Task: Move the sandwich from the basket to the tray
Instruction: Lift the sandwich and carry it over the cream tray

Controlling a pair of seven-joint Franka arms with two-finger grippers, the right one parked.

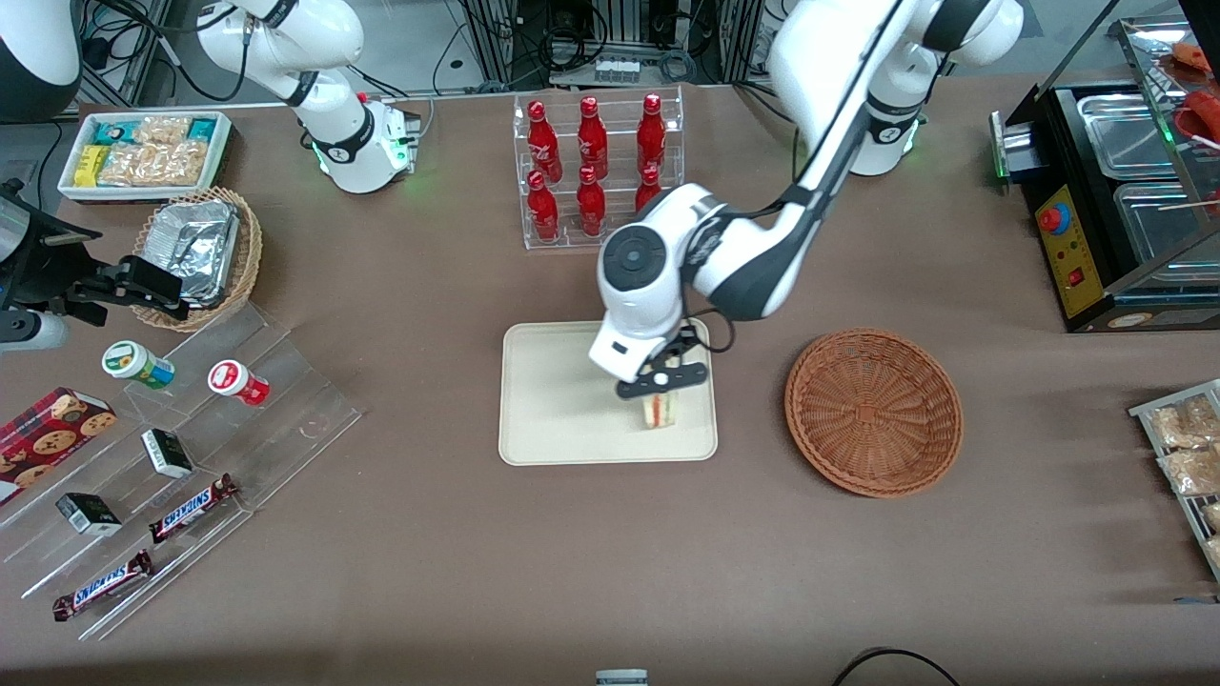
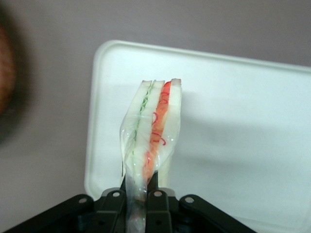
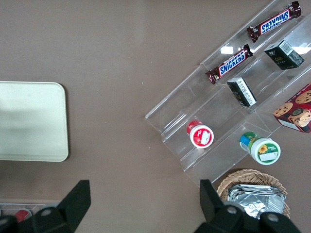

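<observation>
Cream-white and flat, the tray (image 1: 562, 400) sits in the middle of the frame on the brown worktop (image 1: 477, 572). The gripper (image 1: 661, 379) hangs over the tray's right part, its jaws pinching the sandwich (image 1: 655, 410), which hangs on edge in clear wrap. The sandwich's low end is clear above the tray, near the tray's front rim. The red-brown basket (image 1: 873, 412) sits just beside the tray, toward the working arm's end.

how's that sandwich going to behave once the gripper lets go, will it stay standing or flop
Probably soft: the gripper, shut on the sandwich, visibly pinches its clear wrap and bread. It looks thin and hangs on edge over the tray, so it will likely tip onto a flat side. The glossy wrap may slide a little.
</observation>
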